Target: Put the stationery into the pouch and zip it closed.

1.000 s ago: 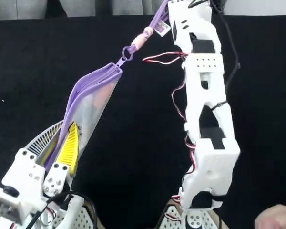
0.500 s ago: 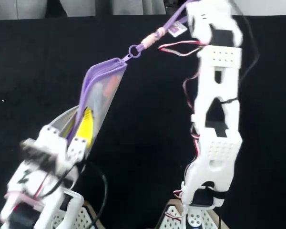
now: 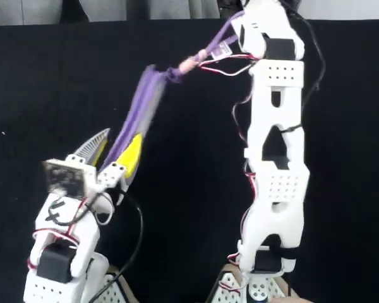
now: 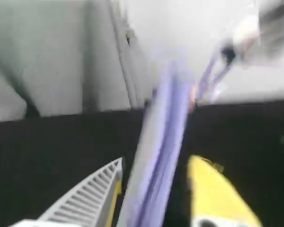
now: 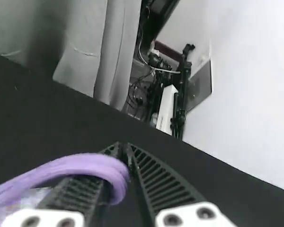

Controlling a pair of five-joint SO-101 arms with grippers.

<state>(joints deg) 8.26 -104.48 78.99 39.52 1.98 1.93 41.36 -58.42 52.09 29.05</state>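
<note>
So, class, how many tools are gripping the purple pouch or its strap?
1. The left tool is open around the pouch at its lower end; the right tool pinches its strap at the other end.

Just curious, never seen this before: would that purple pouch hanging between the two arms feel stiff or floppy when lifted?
Probably floppy: the pouch hangs as a thin band from the strap in the right gripper. Likely light, since one thin strap holds its end up.
</note>
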